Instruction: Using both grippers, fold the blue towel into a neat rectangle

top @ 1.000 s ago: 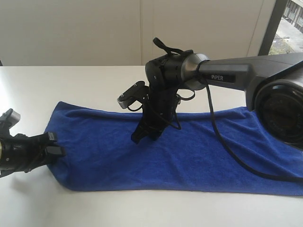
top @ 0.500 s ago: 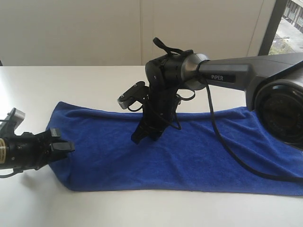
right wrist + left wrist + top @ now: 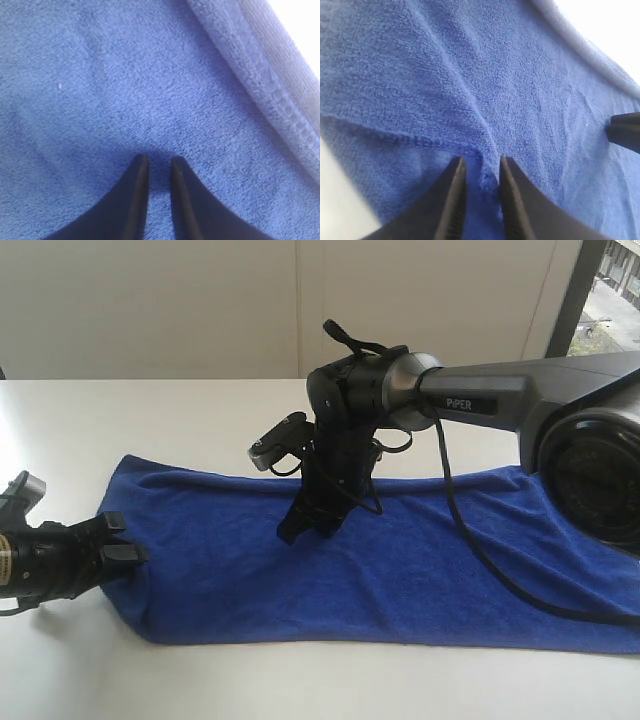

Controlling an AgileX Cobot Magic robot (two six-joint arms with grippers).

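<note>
Hem of royal-blue terry towel [image 3: 420, 560] is between the closing fingers of low, level left black gripper [image 3: 122, 538]; right black gripper [image 3: 305, 532] points down, and its wrist view shows fingers [image 3: 137, 185] nearly together.

**Left gripper closes on the towel at its hem**

The blue towel [image 3: 470, 75] fills nearly the whole picture. The left gripper [image 3: 481, 159] has its two black fingers [image 3: 451, 205] still apart, with a pucker of cloth between them right at the stitched hem [image 3: 405, 140]. A crease runs away from the fingers. White table [image 3: 340, 210] shows beyond the towel's edge. Another black tip [image 3: 626, 131] shows over the towel, well apart.
</note>
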